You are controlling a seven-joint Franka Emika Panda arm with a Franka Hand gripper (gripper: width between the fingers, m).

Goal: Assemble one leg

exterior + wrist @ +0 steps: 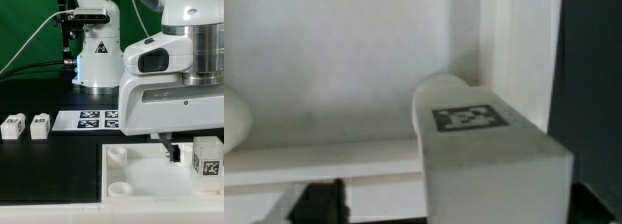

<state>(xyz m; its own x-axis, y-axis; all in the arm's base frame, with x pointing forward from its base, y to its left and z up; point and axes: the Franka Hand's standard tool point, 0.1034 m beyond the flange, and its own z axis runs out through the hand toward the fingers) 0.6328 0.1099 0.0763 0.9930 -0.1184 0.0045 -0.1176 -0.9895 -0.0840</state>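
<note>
Showing white blocky leg (484,168), rounded end, black-and-white square tag (470,118).

A leg (208,158), a small white block with a black-and-white square tag on its front, stands upright at the lower right of the exterior view. Two alike sit side by side at middle left, just apart: the outer leg (12,125) and the inner leg (40,125).

A robotics lab is shown: a green backdrop (25,30) is hung at ten o'clock, and a marker board (98,120) is laid on the black counter (45,165) near an arm base (98,60).
</note>
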